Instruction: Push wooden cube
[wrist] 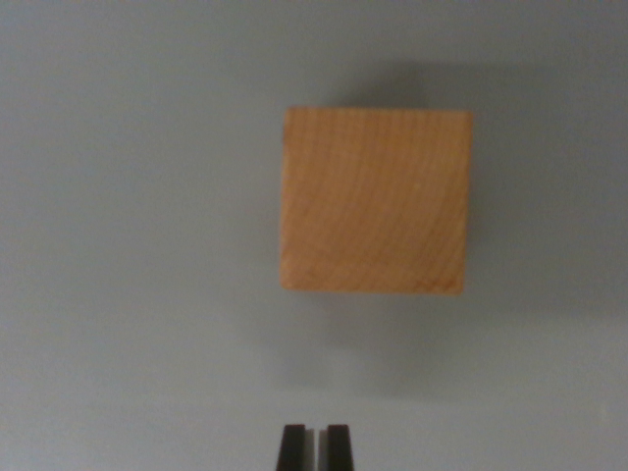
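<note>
Across the whole wrist view spreads a plain, matte grey desk (128, 245), smooth and unmarked, slightly darker toward the top corners. On it rests the wooden cube (375, 201), right of centre in the upper half, its pale orange top face showing curved grain lines and a soft shadow falling around its edges. At the bottom edge the tool (315, 446) shows two dark fingertips pressed nearly together, only a thin sliver between them, holding nothing. Tool and cube sit apart, bare desk between them.
</note>
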